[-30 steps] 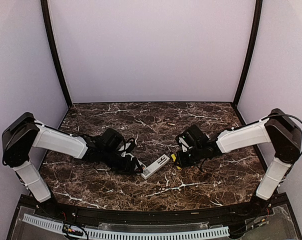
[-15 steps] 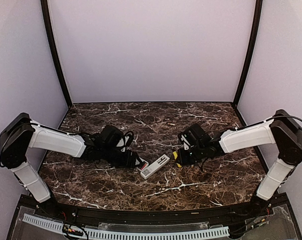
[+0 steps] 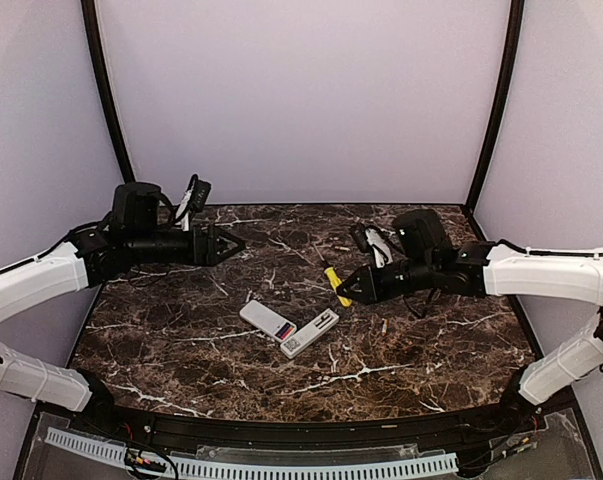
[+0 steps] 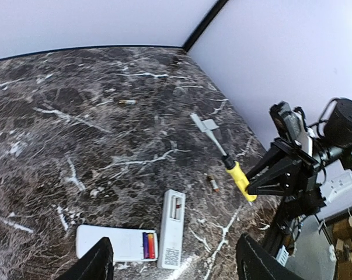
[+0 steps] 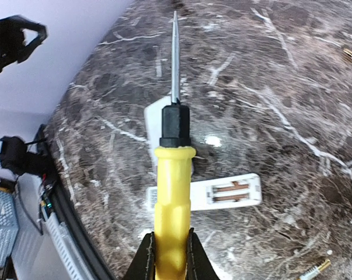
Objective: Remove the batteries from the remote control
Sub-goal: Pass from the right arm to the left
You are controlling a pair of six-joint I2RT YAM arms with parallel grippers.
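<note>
1. Your left pincer (image 3: pixel 231 243) is hovering above the far left of the marble table (image 3: pixel 431 350). Its jaws are standing wide with nothing between them.
2. Your right pincer (image 5: pixel 170 256) is clamping the yellow handle of a screwdriver (image 5: pixel 173 192), with the blade pointing out over the table.
3. The remote (image 4: pixel 108 242) is lying flat near the table's middle, just beside a wider white piece (image 4: pixel 172 233). I cannot tell whether the two are touching.
4. The battery slots are showing at the end of the remote farthest from that wider piece.
5. The batteries are probably light, rigid and smooth, so they may be prone to rolling or slipping once freed. You are likely best pinching one across its middle, or prying up an end first.
6. The remote is looking light too, so it may slide unless you are bracing it.
</note>
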